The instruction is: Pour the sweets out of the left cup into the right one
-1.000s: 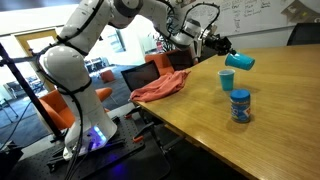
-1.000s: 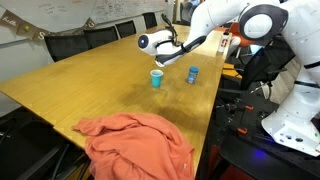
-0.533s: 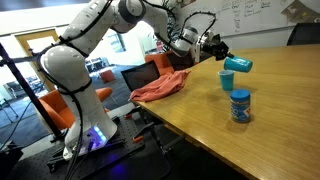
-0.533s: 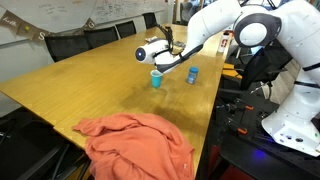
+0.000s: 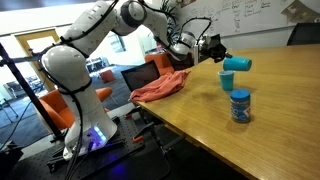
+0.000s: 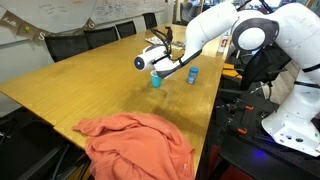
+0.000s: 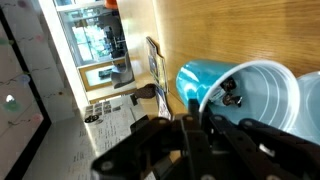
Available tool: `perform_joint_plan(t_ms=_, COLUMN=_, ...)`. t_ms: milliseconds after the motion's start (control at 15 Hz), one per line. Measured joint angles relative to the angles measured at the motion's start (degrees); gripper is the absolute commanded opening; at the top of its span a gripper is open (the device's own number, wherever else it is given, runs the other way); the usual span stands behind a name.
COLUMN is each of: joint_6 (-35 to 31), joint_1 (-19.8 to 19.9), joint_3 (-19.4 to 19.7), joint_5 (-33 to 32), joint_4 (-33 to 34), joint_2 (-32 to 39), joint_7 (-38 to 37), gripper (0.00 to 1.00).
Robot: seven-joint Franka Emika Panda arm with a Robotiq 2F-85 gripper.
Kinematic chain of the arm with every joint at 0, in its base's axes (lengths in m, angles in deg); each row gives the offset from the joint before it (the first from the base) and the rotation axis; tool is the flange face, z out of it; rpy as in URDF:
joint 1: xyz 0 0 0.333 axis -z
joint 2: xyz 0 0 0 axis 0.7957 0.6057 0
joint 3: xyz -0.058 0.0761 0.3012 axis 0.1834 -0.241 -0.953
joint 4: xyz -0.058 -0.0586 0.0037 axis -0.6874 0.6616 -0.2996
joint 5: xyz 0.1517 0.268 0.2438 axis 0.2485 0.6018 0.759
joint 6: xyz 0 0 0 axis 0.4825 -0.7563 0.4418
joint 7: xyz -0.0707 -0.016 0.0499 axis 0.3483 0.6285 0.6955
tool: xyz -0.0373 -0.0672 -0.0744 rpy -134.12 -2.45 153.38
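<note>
My gripper (image 5: 224, 58) is shut on the left cup (image 5: 241, 64), a teal cup that it holds on its side in the air. The cup hangs just above the right one (image 5: 227, 80), a lighter cyan cup standing upright on the wooden table (image 5: 280, 120). In an exterior view the gripper (image 6: 146, 62) is over the standing cup (image 6: 156, 80). In the wrist view the held cup (image 7: 195, 85) lies sideways at my fingertips (image 7: 190, 118). Small dark sweets (image 7: 230, 93) sit at its pale mouth.
A wider lidded blue jar (image 5: 240, 105) stands next to the cups and also shows in an exterior view (image 6: 192, 75). An orange-red cloth (image 5: 162, 87) lies over the table's corner (image 6: 140, 140). Chairs line the far side, and the arm's base stands beside the table.
The gripper has come lower and closer over the standing cup. The held cup has tipped from a slant to nearly level.
</note>
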Motion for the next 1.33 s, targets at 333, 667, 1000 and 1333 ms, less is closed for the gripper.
perform_joint_plan(t_ms=333, joint_6=2.8, joint_1=-0.2, joint_3=-0.6, joint_5=-4.8, joint_4=0.2, joint_2=0.4, joint_7=2.5, gripper=0.01)
perform_joint_plan(t_ms=667, joint_6=7.4, joint_1=-0.3, joint_3=-1.6, joint_5=-8.3, joint_4=0.9, joint_2=2.0, joint_7=6.8, gripper=0.01)
perform_joint_plan(t_ms=1000, joint_6=9.2, joint_1=-0.3, joint_3=-2.2, joint_5=-11.4, joint_4=1.9, joint_2=3.7, joint_7=9.5, gripper=0.01)
perform_joint_plan(t_ms=1333, joint_6=10.1, joint_1=-0.3, joint_3=-2.4, joint_5=-13.8, joint_4=4.0, joint_2=5.4, joint_7=11.1, gripper=0.01)
